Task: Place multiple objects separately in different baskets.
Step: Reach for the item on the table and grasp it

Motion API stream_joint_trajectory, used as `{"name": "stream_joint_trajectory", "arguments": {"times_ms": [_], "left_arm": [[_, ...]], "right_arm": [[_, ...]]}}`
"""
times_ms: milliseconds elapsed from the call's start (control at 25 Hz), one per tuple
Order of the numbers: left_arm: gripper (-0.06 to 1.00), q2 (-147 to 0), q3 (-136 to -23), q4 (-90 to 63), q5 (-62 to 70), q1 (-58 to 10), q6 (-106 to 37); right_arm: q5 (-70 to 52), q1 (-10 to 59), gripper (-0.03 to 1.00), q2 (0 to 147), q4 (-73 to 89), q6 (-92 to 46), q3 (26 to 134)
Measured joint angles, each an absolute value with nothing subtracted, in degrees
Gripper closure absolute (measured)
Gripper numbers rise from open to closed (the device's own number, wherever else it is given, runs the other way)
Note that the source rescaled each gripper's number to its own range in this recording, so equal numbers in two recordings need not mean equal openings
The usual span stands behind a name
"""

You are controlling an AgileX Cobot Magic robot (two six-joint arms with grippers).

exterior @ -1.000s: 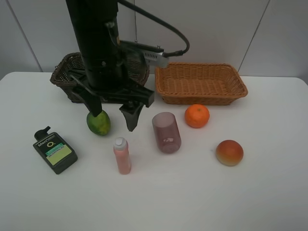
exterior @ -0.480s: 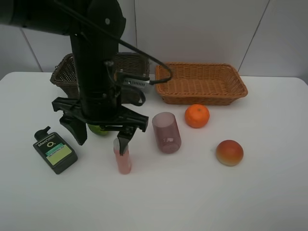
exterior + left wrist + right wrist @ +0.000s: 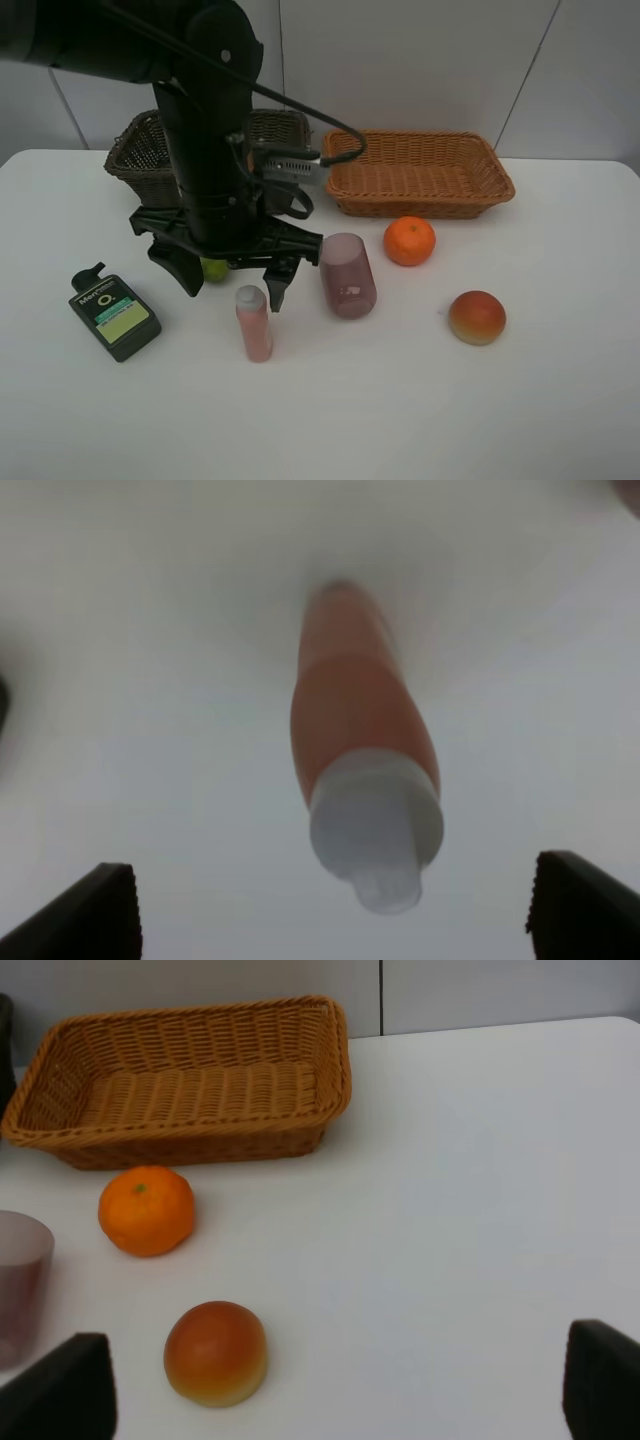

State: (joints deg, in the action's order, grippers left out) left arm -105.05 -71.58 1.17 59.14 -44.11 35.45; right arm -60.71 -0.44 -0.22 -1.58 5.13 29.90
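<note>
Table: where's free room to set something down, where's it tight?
Bare: the whole front strip of the table in front of the pink bottle and red-orange fruit; also right of that fruit and the tan basket. Crowded: around the left gripper, green fruit, purple cup.

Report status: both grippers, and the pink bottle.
Left gripper open over the upright pink white-capped plastic bottle, not gripping. Right gripper open, empty. Translucent purple cup close beside the bottle.

- Your left tool [image 3: 232, 292]: jaws wide, above the pink bottle [image 3: 254, 323].
- Green fruit [image 3: 214, 269]: partly hidden behind your tool.
- Purple cup [image 3: 347, 275]: on bench [image 3: 400, 400], beside the bottle.
</note>
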Motion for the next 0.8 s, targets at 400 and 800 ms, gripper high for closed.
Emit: {"name": "stream_joint_trajectory", "arguments": {"times_ms": [400,800], "left_arm": [[-0.06,-108.74,-71.58,0.99,56.23,-44.11,36.33],[-0.06,-112.47,-71.51,0.70,54.63,-44.16,36.45]], "right_arm": [[-60.71,-0.44,0.03,-0.22,-1.52,5.13,29.90],[-60.71,-0.44,0.03,-0.22,-1.52,5.13,29.90]]}}
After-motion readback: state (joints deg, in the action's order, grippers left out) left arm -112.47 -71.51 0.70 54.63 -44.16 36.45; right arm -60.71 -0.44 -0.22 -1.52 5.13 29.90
